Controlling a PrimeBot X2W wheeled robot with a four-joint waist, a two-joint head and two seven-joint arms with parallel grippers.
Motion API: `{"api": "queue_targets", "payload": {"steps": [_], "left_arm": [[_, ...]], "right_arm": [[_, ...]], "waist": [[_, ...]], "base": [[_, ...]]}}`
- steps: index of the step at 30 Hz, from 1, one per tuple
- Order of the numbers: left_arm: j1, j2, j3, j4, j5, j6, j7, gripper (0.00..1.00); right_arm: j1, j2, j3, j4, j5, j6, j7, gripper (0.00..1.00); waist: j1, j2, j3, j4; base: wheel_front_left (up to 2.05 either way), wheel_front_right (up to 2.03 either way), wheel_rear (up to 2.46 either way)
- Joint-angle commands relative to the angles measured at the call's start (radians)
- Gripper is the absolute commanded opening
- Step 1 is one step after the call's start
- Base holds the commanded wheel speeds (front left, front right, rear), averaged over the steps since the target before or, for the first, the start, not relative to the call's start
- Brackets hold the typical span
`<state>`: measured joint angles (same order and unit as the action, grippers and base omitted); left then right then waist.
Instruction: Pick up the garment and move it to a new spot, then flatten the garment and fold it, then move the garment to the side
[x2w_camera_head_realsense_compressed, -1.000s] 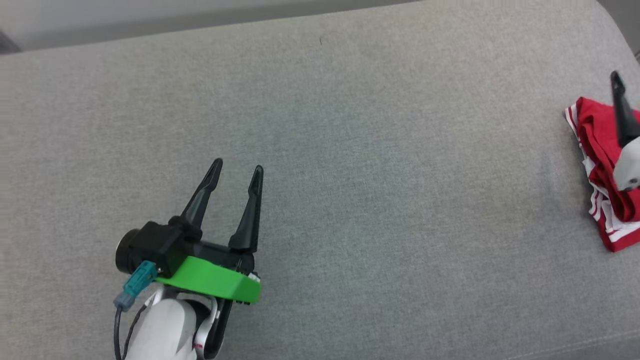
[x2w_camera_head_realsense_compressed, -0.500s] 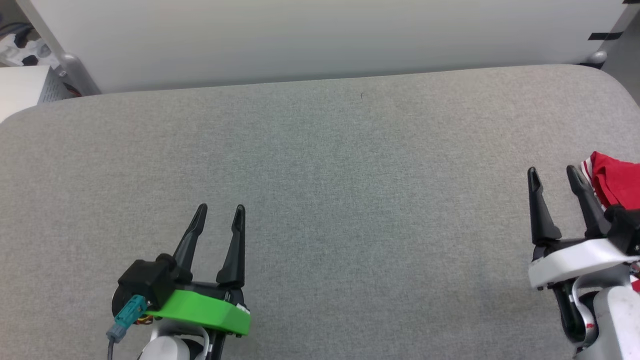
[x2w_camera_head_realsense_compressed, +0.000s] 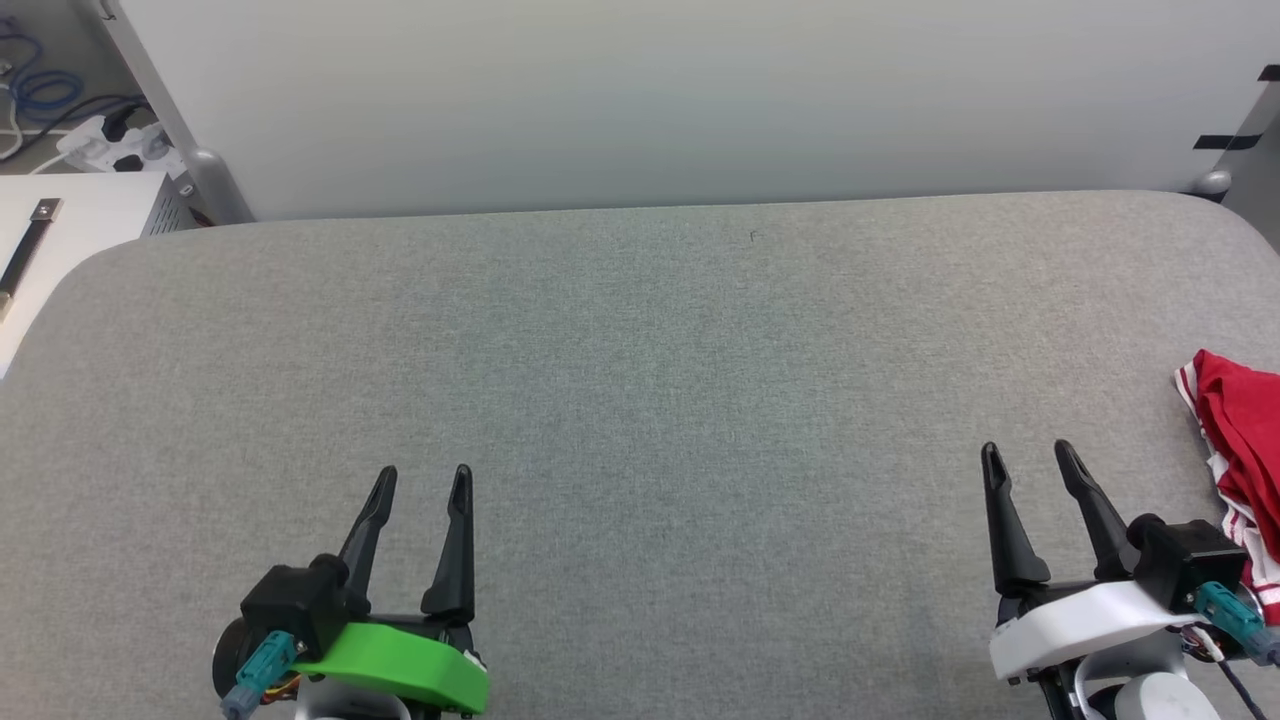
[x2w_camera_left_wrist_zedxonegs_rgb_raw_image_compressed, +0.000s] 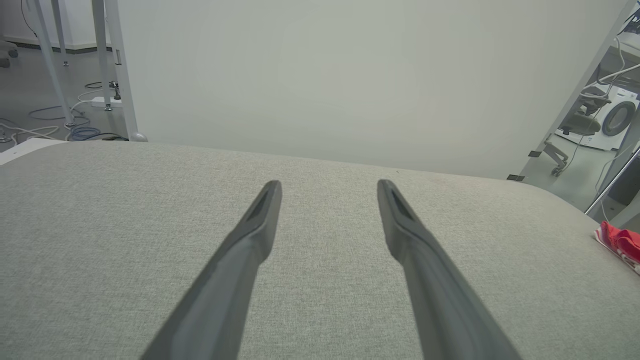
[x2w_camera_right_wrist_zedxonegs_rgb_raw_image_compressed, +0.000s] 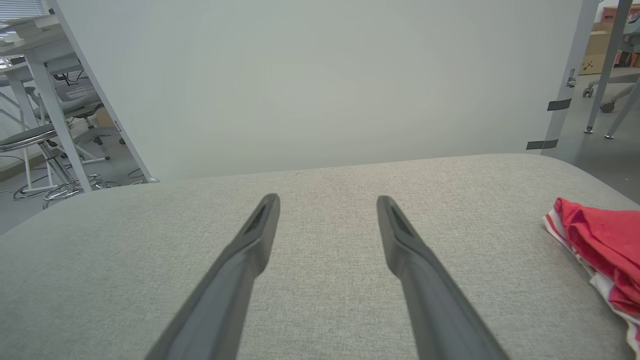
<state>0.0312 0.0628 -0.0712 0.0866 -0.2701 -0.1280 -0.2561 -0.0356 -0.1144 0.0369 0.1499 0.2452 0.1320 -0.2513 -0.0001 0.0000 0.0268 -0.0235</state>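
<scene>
Both claws fully open and empty over the cushion, with the jersey off to the right.

In the head view the left gripper (x2w_camera_head_realsense_compressed: 424, 470) and the right gripper (x2w_camera_head_realsense_compressed: 1027, 446) point forward over the grey fabric cushion (x2w_camera_head_realsense_compressed: 640, 400). Each has its two dark fingers apart and holds nothing. The red jersey (x2w_camera_head_realsense_compressed: 1240, 440) with red-white striped trim lies folded on the cushion, near the right side of the right gripper but not touching it, and well apart from the left one. In the left wrist view the fingers stand apart and empty, and the jersey is a small red patch far to their right. In the right wrist view the fingers are also apart and empty, with the jersey near on their right.
</scene>
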Motion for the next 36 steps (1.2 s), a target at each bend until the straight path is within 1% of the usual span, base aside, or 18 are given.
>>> {"api": "queue_targets", "payload": {"steps": [1,13,29,30,36], "left_arm": [[0.016,-0.007,0.003,-0.003,0.010,-0.003,-0.006,1.00],[0.020,-0.012,0.011,-0.017,0.020,-0.003,-0.006,1.00],[0.016,-0.012,-0.002,-0.008,-0.006,-0.003,-0.006,1.00],[0.009,-0.007,0.001,-0.007,-0.004,0.000,0.000,0.00],[0.007,-0.006,0.003,-0.007,0.003,0.003,0.008,0.00]], "right_arm": [[0.010,0.006,0.003,-0.002,-0.007,-0.001,-0.010,1.00],[0.010,0.015,-0.003,-0.013,-0.012,-0.001,-0.010,1.00],[0.009,0.021,-0.003,-0.015,-0.010,-0.001,-0.010,1.00],[0.007,0.016,-0.003,-0.010,-0.006,0.000,-0.001,0.00],[0.007,0.016,-0.004,-0.013,-0.012,0.000,0.007,0.00]], "waist": [[0.0001,0.0000,-0.003,0.002],[0.0001,0.0000,-0.004,0.001],[0.0001,0.0000,0.002,-0.003],[0.0001,0.0000,0.002,-0.003],[0.0001,0.0000,0.001,-0.002]], "base": [[0.00,0.00,0.00],[0.00,0.00,0.00],[0.00,0.00,0.00],[0.00,0.00,0.00],[0.00,0.00,0.00]]}}
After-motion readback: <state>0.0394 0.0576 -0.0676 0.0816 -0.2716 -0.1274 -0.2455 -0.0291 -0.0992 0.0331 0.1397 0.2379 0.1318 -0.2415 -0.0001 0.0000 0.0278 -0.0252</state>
